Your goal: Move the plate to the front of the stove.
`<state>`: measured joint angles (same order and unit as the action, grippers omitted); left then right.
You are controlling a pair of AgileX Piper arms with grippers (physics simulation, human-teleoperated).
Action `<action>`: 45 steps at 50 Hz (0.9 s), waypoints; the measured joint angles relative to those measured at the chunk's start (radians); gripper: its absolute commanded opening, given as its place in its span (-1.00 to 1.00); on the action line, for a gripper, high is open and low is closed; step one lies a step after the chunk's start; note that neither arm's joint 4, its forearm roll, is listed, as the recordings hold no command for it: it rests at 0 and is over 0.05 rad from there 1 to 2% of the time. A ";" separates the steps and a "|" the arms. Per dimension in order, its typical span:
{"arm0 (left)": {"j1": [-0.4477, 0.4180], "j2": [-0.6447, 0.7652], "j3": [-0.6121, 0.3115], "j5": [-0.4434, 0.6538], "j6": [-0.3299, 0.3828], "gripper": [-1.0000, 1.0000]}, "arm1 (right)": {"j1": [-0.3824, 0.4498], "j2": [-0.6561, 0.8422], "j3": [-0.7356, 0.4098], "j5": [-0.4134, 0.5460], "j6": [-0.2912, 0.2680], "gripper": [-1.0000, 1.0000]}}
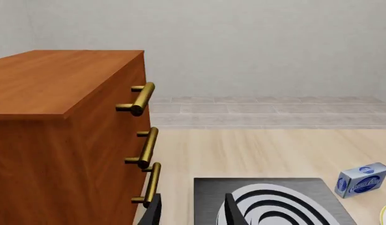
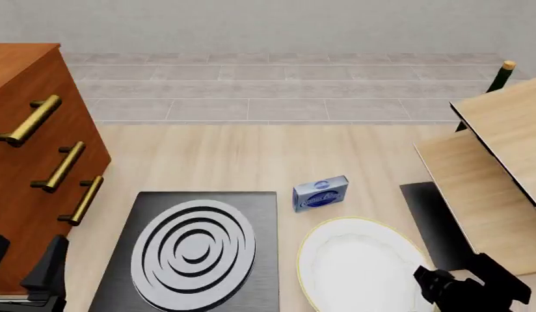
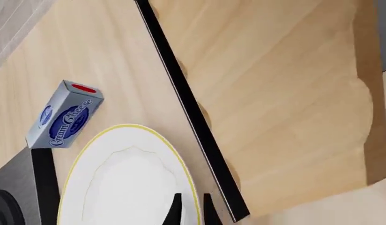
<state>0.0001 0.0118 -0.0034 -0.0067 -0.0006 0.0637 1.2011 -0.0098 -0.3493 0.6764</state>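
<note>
Plate (image 2: 359, 270), white with gold rim, sits just right of stove (image 2: 194, 250); box (image 2: 321, 193) behind. Right gripper (image 3: 189, 206) narrow at plate's rim; left gripper (image 1: 191, 211) wide.

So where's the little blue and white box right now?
In the front view, the small blue and white cream cheese box stands on the table, just beyond the white gold-rimmed plate and right of the dark grey stove.

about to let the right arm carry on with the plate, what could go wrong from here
1. The right gripper has its fingers straddling only the plate's thin rim, so the hold may be shallow and the plate could slip or tilt when lifted.
2. The cream cheese box stands just beyond the plate, beside the stove; a swing that way could knock it.
3. The wooden board stands to the right of the plate, so lifting there risks a collision.
</note>
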 measured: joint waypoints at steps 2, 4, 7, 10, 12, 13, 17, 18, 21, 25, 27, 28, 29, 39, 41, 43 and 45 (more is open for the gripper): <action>0.000 0.000 0.000 0.000 0.000 1.00 | -0.003 -0.043 0.000 0.040 -0.004 -1.00; 0.000 0.000 0.000 0.000 0.000 1.00 | -0.005 -0.091 -0.001 0.083 -0.008 -1.00; 0.000 0.000 0.000 0.000 0.000 1.00 | -0.006 -0.180 -0.001 0.164 -0.012 -1.00; 0.000 0.000 0.000 0.000 0.000 1.00 | -0.003 -0.285 -0.001 0.259 -0.016 -1.00; 0.000 0.000 0.000 0.000 0.000 1.00 | 0.001 -0.366 -0.001 0.331 -0.017 -1.00; 0.000 0.000 0.000 0.000 0.000 1.00 | 0.004 -0.407 -0.001 0.367 -0.018 -1.00; 0.000 0.000 0.000 0.000 0.000 1.00 | 0.016 -0.558 0.000 0.497 -0.020 -1.00; 0.000 0.000 0.000 0.000 0.000 1.00 | 0.019 -0.593 0.000 0.526 -0.021 -1.00; 0.000 0.000 0.000 0.000 0.000 1.00 | 0.028 -0.684 0.001 0.601 -0.022 -1.00; 0.000 0.000 0.000 0.000 0.000 1.00 | 0.042 -0.788 0.002 0.682 -0.020 -1.00; 0.000 0.000 0.000 0.000 0.000 1.00 | 0.049 -0.832 0.003 0.713 -0.019 -1.00; 0.000 0.000 0.000 0.000 0.000 1.00 | 0.053 -0.852 0.003 0.727 -0.018 -1.00; 0.000 0.000 0.000 0.000 0.000 1.00 | 0.056 -0.871 0.003 0.739 -0.016 -1.00; 0.000 0.000 0.000 0.000 0.000 1.00 | 0.085 -1.011 -0.013 0.830 0.003 -1.00; 0.000 0.000 0.000 0.000 0.000 1.00 | 0.090 -1.033 -0.025 0.850 0.007 -1.00; 0.000 0.000 0.000 0.000 0.000 1.00 | 0.095 -1.052 -0.040 0.867 0.011 -1.00; 0.000 0.000 0.000 0.000 0.000 1.00 | 0.099 -1.067 -0.057 0.884 0.016 -1.00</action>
<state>0.0001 0.0118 -0.0034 -0.0067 -0.0006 0.1627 0.1340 -0.0667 0.5344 0.6924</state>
